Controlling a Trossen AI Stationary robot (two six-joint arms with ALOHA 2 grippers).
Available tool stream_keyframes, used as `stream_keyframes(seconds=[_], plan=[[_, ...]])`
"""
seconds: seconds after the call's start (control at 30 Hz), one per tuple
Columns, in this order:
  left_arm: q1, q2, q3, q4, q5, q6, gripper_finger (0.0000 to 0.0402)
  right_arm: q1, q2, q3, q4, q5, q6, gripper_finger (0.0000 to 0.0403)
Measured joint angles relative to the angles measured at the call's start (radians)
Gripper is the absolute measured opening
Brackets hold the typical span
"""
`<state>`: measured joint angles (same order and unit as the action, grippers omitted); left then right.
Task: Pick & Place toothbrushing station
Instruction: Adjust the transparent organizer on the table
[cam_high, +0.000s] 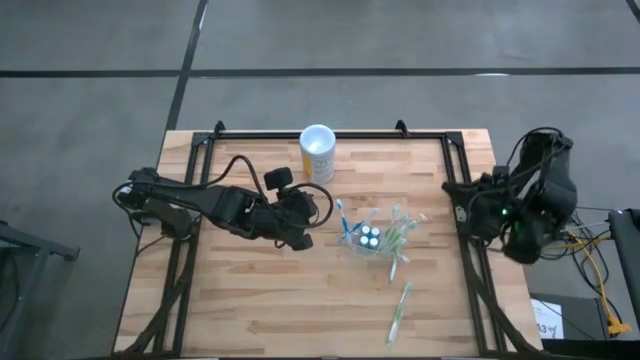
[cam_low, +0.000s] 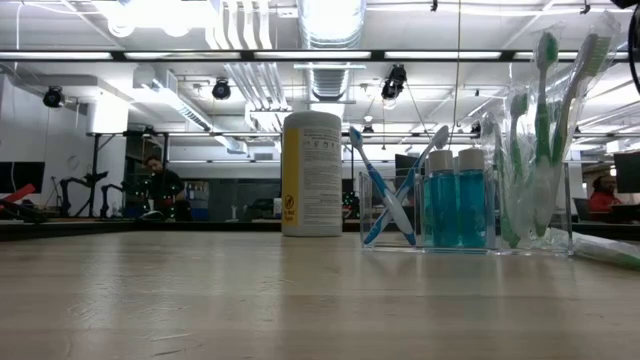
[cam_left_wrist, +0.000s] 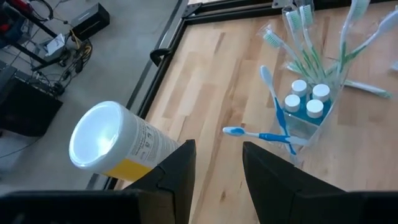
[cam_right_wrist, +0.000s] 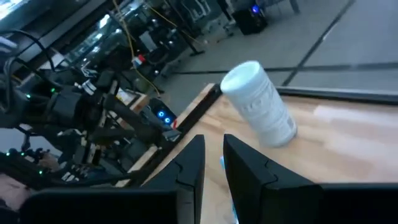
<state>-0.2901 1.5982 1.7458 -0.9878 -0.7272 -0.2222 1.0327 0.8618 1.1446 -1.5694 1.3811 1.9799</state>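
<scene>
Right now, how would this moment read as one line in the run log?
left gripper: jaws open, empty, beside toothbrush holder | right gripper: at table's right edge | loose toothbrush: on table

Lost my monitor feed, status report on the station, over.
Left gripper open, empty, beside toothbrushing station. Right gripper moving at table's right edge, fingers nearly shut, empty. Loose toothbrush on table near station.
</scene>
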Motion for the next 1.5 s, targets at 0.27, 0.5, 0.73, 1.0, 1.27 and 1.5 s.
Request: stream_keyframes(seconds=[0.27,0.5,0.73,1.0,1.27,1.5], plan=[[0.0,0.0,0.0,0.0,-0.195,-0.095,0.0138,0.0,-0.064,0.054,0.018,0.005,-0.248,0.0056],[0.0,0.002,0.0,0.091,-0.097,-0.196,0.0138,0.001,-0.062,0.122,0.033,0.061,-0.542,0.0056],[0.005,0.068,0.0,0.371,0.151,-0.121,0.0137,0.001,-0.063,0.169,0.033,0.063,-0.655,0.0056],[0.088,0.141,-0.001,0.253,0.077,-0.875,0.0135,0.001,-0.056,0.162,0.035,0.062,-0.622,0.0056],[0.151,0.146,0.0,0.104,0.197,-0.943,0.011,0.001,-0.054,0.16,0.035,0.062,-0.621,0.0056],[0.152,0.169,0.0,0.11,0.308,-0.948,0.0087,0.001,-0.053,0.16,0.035,0.062,-0.622,0.0056]])
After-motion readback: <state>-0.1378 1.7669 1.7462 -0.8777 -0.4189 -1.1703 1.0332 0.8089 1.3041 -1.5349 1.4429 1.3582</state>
